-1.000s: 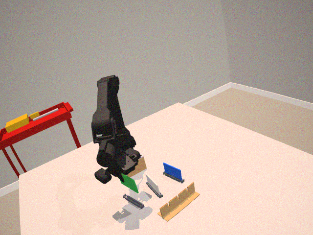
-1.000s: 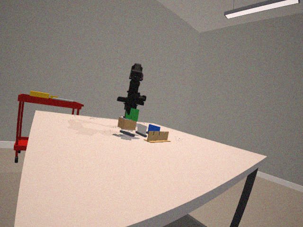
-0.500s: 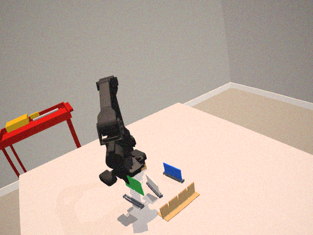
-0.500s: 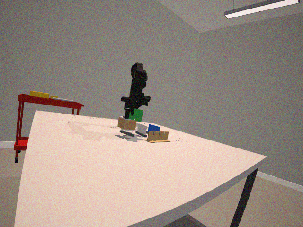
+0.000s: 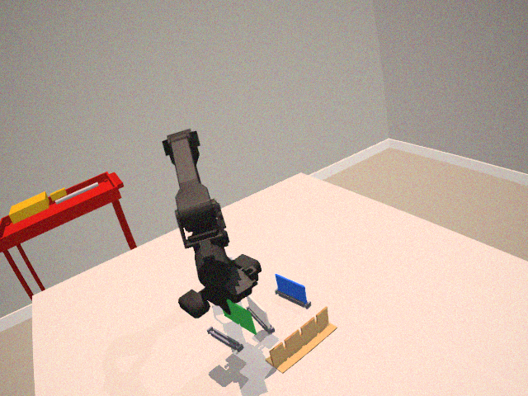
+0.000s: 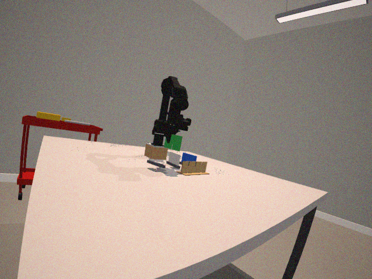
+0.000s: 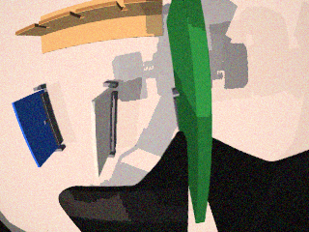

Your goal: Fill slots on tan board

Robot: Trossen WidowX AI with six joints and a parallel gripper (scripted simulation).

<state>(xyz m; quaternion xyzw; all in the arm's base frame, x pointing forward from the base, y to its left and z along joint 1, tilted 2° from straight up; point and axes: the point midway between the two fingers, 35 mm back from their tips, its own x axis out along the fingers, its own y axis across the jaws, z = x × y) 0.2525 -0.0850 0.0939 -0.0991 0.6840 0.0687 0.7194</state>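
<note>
Fingers are nearly closed, pinching the green board (image 5: pixel 241 316) (image 6: pixel 173 142) (image 7: pixel 195 97) above the desk (image 5: pixel 384 276) (image 6: pixel 150 216) (image 7: pixel 270 123), near the tan board (image 5: pixel 300 337) (image 6: pixel 194 167) (image 7: pixel 101 24) but apart from it. In the top view, the arm (image 5: pixel 187 166) (image 6: pixel 177 96) hides their grip. The wrist view cuts off the green board's upper end and part of the tan board; its notch is hard to make out.

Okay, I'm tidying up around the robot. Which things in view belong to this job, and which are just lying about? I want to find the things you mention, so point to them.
Part of the job:
- standing tan slotted board (image 5: pixel 300 341) (image 6: pixel 193 168) (image 7: pixel 97 30)
- green board (image 5: pixel 241 317) (image 6: pixel 176 143) (image 7: pixel 195 72)
- blue board (image 5: pixel 291 288) (image 6: pixel 189 157) (image 7: pixel 33 128)
- white board (image 5: pixel 258 312) (image 6: pixel 174 158) (image 7: pixel 100 130)
- dark narrow board holders (image 5: pixel 223 338) (image 6: pixel 156 163) (image 7: pixel 114 123)

Just lying about:
- yellow blocks (image 5: pixel 30 207) (image 6: pixel 48 115)
- pale rod on the red cart (image 5: pixel 77 193) (image 6: pixel 77 122)
</note>
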